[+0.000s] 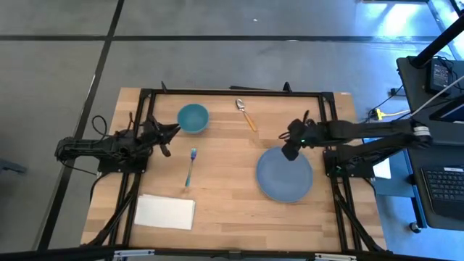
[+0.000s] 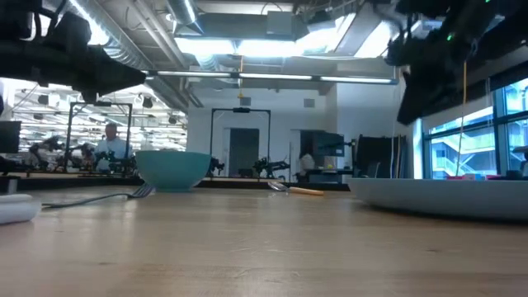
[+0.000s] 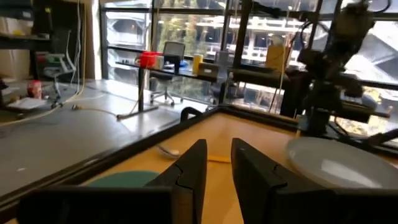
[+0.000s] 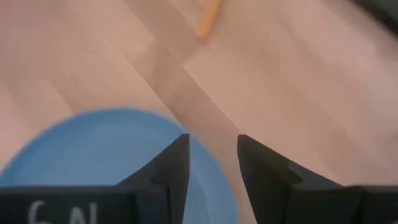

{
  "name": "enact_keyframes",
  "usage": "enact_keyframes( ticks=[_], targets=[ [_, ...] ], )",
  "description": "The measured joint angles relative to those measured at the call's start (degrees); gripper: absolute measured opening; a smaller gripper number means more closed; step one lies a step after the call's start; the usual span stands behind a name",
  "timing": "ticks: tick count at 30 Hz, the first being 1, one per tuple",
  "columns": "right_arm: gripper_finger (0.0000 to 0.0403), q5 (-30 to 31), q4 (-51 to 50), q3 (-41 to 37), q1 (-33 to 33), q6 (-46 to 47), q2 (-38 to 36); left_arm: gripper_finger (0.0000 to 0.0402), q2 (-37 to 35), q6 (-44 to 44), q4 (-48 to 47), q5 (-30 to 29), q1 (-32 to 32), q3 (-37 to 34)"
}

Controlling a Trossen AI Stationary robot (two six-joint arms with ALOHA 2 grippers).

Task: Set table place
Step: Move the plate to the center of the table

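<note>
On the wooden table (image 1: 232, 203) lie a blue plate (image 1: 284, 176) at the right, a teal bowl (image 1: 193, 117) at the far left, an orange-handled spoon (image 1: 245, 112) near the far edge, a teal-handled fork (image 1: 191, 165) and a white napkin (image 1: 165, 212) at the near left. My right gripper (image 1: 290, 151) hovers open above the plate's far rim (image 4: 186, 149), well clear of it as the low view (image 2: 429, 74) shows. My left gripper (image 1: 168, 134) is slightly open and empty, held level beside the bowl (image 3: 118, 179) and pointing toward the table's right.
A black metal frame (image 1: 239, 92) runs round the table's far and side edges. Bare wood lies in the table's middle, between the fork and the plate. The left wrist view shows the spoon (image 3: 168, 150) and the plate (image 3: 336, 163) ahead, with the right arm (image 3: 323, 81) behind them.
</note>
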Motion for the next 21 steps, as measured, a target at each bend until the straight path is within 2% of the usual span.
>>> enact_keyframes(
  ticks=[8,12,21],
  targets=[
    [0.0138,-0.6,-0.1,0.0,0.0,-3.5,8.5,0.0069,0.3,2.1,-0.2,3.9,0.0,0.0],
    [0.0138,-0.5,1.8,0.0,0.0,-3.6,10.6,0.0086,0.9,1.6,-0.7,9.3,0.0,0.0],
    [0.0138,-0.7,4.4,0.0,0.0,0.8,12.3,0.0134,2.5,0.7,-0.7,9.0,0.0,0.0]
  ],
)
